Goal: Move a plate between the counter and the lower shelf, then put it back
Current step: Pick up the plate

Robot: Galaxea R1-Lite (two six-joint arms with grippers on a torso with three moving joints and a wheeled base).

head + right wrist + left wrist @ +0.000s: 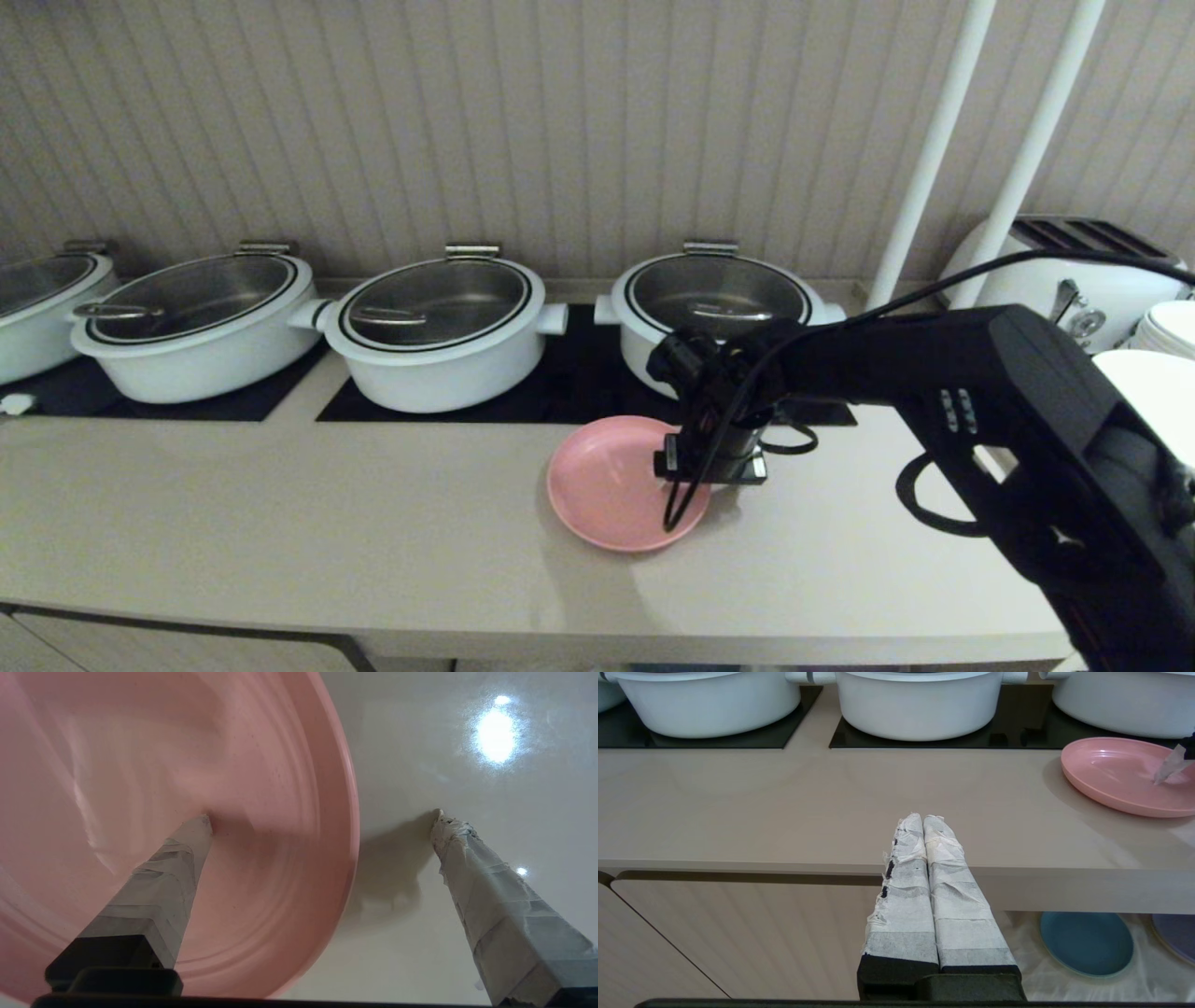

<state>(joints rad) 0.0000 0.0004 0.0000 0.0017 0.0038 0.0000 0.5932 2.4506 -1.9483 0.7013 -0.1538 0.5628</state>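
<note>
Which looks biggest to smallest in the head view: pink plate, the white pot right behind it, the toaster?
As they look in the head view:
1. White pot and toaster: similar, both partly hidden by the right arm or the frame edge, so unranked.
2. Pink plate: smallest, though its right edge sits under the right pincer.

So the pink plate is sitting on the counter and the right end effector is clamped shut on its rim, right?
Not quite. The right end effector is open, straddling the rim of the pink plate on the counter; the right wrist view shows its fingers apart.
</note>
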